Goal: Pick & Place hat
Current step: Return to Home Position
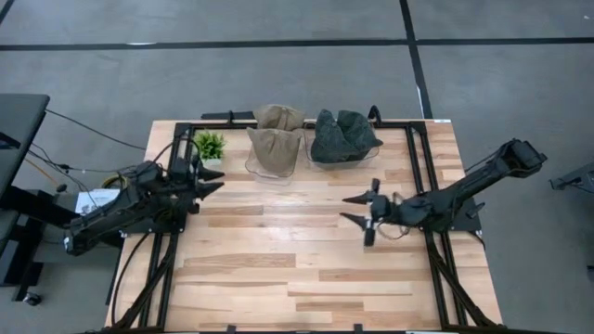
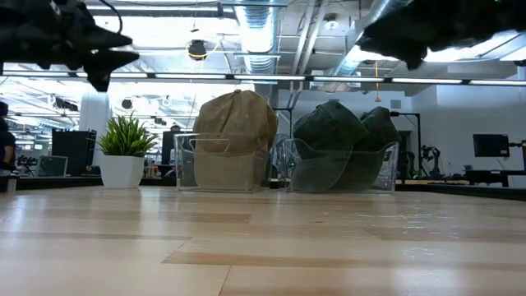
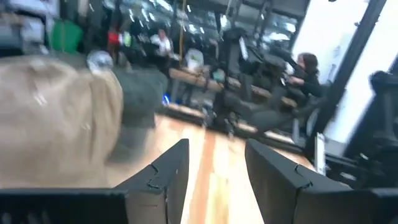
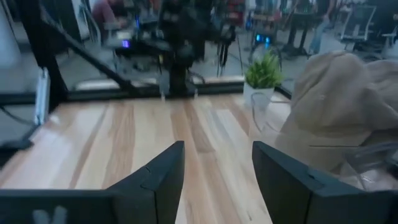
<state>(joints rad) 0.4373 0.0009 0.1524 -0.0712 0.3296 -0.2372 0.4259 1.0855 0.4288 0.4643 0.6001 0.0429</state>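
As no cap lies loose on the table (image 1: 306, 278), the sorting appears complete, and only the arms' retreat seems to remain. The left gripper (image 1: 219, 178) and right gripper (image 1: 342, 208) hover over bare wood, jaws spread and empty. The left transparent bin (image 2: 185, 164) holds the light brown caps (image 1: 277, 139). The right transparent bin (image 2: 390, 168) beside it holds the dark caps (image 1: 343, 136). A small plant (image 1: 209, 145) stands near the left bin.

Blurred light brown cap (image 3: 56, 124), transparent bin (image 4: 373, 163) cut off at edge
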